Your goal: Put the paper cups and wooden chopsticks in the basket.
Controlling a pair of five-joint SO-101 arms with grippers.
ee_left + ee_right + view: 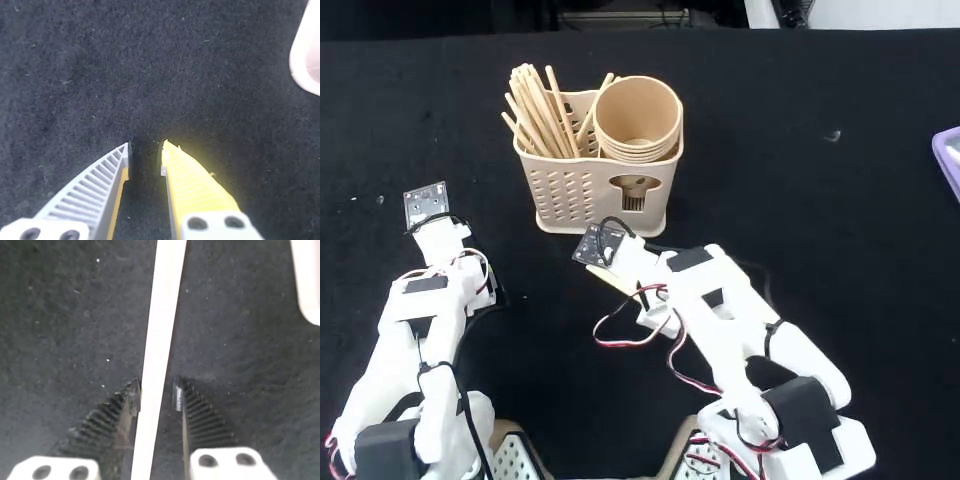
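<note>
Near the table's [820, 250] far edge, left of its middle, the basket [582, 195] already holds most of the load. A stack of cups [637, 118] fills one compartment and a bundle of chopsticks [540, 110] stands in the other. No cup is seen outside the basket. One loose chopstick [159, 340] lies flat on the table just in front of the basket, on the side toward the near edge. The right pincer [157, 387] is low over it, jaws narrowly spread on either side of the stick and not yet pinching it. The left pincer [145, 150] hangs above bare table nearer the left edge, jaws slightly apart with nothing between them. By the look of it, only this stick is left: close, lift and drop it among the others.
</note>
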